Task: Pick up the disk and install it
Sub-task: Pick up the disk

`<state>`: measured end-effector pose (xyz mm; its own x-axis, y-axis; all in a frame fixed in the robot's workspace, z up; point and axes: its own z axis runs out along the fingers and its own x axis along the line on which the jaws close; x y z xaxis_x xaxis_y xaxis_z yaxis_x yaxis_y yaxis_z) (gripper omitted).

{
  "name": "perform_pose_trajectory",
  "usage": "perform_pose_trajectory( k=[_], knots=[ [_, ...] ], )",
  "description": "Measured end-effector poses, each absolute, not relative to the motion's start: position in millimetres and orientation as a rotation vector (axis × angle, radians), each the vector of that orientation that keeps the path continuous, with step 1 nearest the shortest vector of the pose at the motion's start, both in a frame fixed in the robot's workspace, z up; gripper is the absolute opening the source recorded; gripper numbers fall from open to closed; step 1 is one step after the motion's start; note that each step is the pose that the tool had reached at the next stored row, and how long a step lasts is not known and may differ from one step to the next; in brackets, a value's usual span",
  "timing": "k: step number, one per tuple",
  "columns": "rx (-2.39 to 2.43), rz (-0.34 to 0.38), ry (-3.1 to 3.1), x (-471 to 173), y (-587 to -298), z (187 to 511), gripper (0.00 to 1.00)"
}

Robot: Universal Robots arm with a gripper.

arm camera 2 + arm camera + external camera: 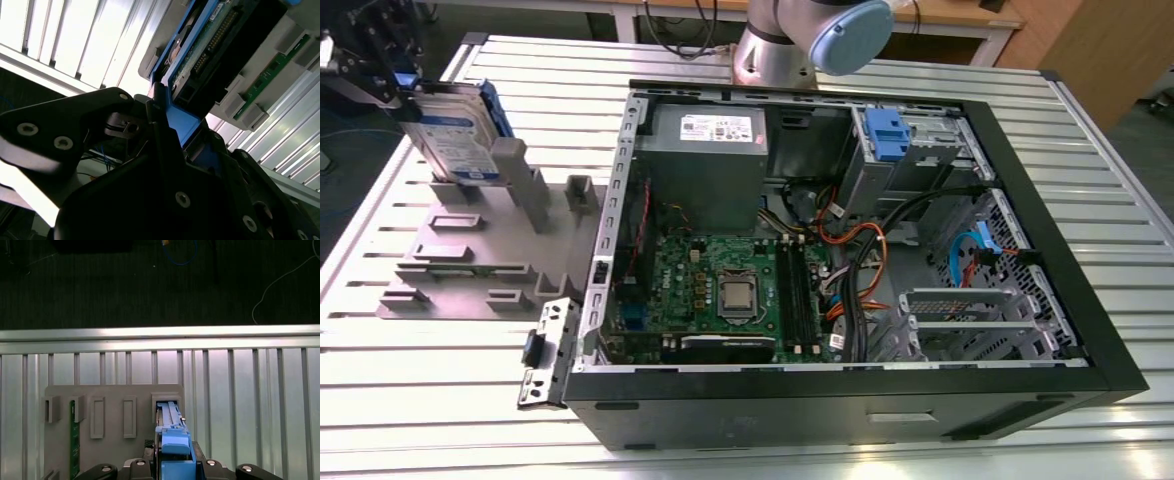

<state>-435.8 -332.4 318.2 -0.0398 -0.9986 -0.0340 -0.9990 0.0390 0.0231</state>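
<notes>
The disk (458, 135) is a silver drive with a white-and-blue label in a blue carrier frame. It stands on edge, slightly tilted, at the exterior view's far left, with its lower end at the tall slot of the grey stepped fixture (454, 270). My gripper (390, 82) is shut on the carrier's upper end. In the second wrist view, black fingers (125, 107) clamp the blue tab (181, 125), and the disk (205, 50) extends beyond it. In the first wrist view, the blue carrier (175, 447) sits between my gripper's (175, 462) fingers, over the fixture (112, 445).
An open black computer case (854, 385) lies to the exterior view's right of the fixture. It holds a motherboard (720, 290), power supply (707, 130), cables, and a metal drive bay with a blue bracket (887, 135). A green board (73, 440) stands in another fixture slot. The table is slatted aluminium.
</notes>
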Motion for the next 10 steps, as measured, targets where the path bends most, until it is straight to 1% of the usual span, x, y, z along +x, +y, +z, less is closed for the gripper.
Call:
perform_pose_trajectory(
  k=[10],
  knots=[
    [-2.171, 0.063, 2.258, -435.8, -332.5, 320.3, 0.37]
  ],
)
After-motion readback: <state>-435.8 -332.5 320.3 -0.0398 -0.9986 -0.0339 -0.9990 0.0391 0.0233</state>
